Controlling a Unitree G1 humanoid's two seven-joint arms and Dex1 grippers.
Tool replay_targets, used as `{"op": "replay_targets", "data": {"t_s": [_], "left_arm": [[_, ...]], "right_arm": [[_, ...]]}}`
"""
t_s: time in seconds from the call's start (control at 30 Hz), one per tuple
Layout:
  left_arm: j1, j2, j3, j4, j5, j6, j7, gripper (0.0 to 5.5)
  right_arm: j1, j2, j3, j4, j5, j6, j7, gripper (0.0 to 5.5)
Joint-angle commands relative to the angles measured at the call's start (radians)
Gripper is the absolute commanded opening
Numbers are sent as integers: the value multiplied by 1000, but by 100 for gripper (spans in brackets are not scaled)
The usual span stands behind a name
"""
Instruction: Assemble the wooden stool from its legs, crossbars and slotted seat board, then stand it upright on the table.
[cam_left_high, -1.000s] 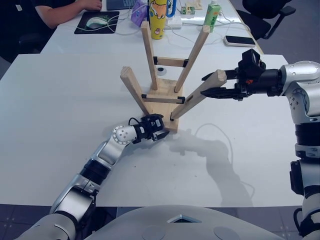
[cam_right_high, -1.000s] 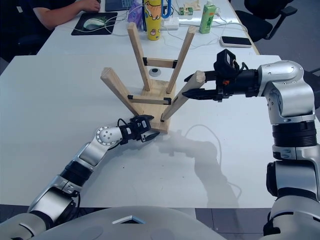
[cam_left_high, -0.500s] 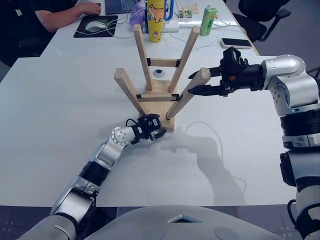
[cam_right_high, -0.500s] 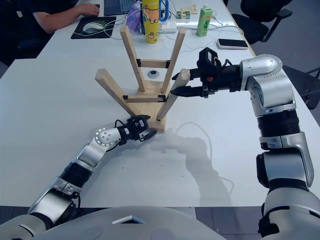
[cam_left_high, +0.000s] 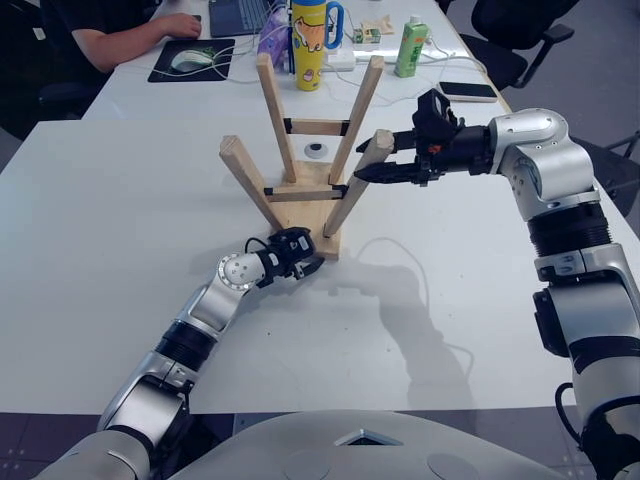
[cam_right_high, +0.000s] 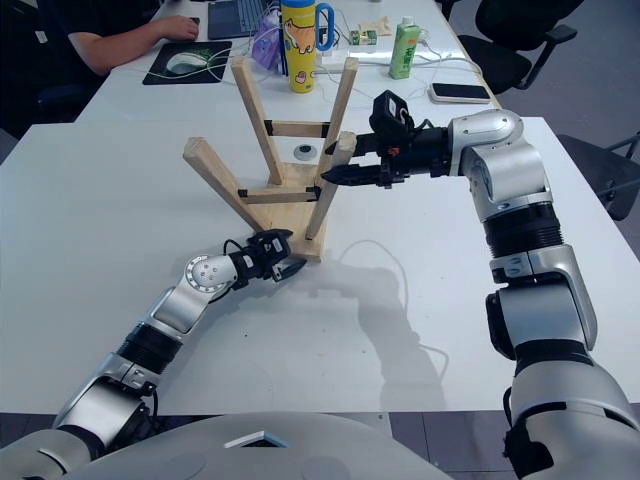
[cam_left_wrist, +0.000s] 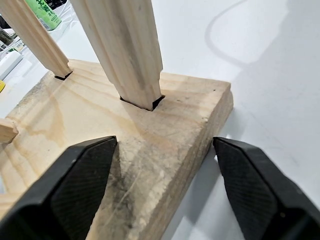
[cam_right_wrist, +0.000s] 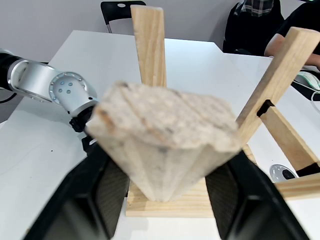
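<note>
Jaws of the right gripper (cam_left_high: 372, 160) are closed on the top end of a leg (cam_left_high: 350, 195), one finger down each side of the wood, while the left gripper (cam_left_wrist: 165, 144) is spread wide, one finger over the upturned face of the board (cam_left_wrist: 75, 110) and the other out past its edge, above the table (cam_left_wrist: 280, 75). Whether either left finger touches the wood I cannot tell. The stool (cam_left_high: 300, 190) sits upside down, board flat on the table, four legs splayed upward with crossbars (cam_left_high: 316, 127) between them. The gripped leg is the one nearest the robot's right. Its long axis rises from a slot at the board's near corner, up and out toward the right arm. So the two grippers sit at opposite ends of that one leg: the right at its free tip, the left low at the corner by its foot. Flipping the stool upright would likely turn on this. The right gripper has the long lever, and the left, nearer the board, is placed to pinch or brace the corner as a pivot.
</note>
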Motion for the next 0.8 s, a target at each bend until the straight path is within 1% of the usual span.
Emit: {"op": "replay_targets", "data": {"t_s": [0.03,0.23,0.33,0.47,0.7,0.8], "left_arm": [[93,-15,-83,102,21,59,-70,357],[86,-16,-77,115,23,53,-69,357],[79,-21,-76,122,25,52,-71,357],[76,-19,-71,129,23,52,-73,357],[63,-23,-72,140,24,52,-78,357],[56,-23,-71,147,23,50,-80,357]], "right_arm": [[103,65,175,126,-248,-23,-101,204],[100,117,176,58,-226,-116,-118,204],[145,111,169,15,-204,-131,-101,205],[158,127,147,25,-164,-87,-98,205],[74,211,119,217,-192,-105,-199,205],[91,216,141,229,-209,-140,-185,205]]}}
